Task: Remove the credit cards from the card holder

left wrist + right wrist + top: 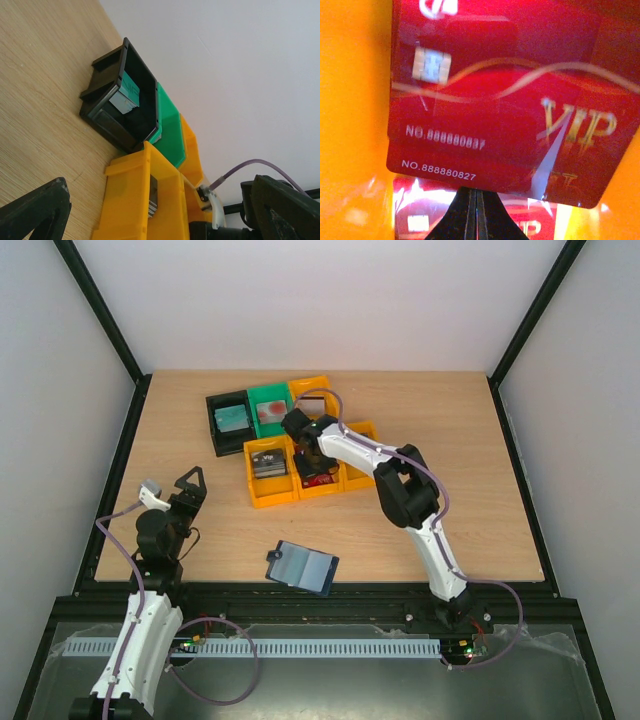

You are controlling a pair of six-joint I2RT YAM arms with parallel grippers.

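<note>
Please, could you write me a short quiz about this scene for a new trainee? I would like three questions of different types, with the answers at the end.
1. True or false: the left gripper is shut on a card.
2. The right gripper pinches a red card inside a bin of which colour? A black, B green, C orange.
3. Fill in: the card holder lies ____ on the table, near its front edge.
Key: 1 false, it is open and empty. 2 C, the orange bin. 3 open.
</note>
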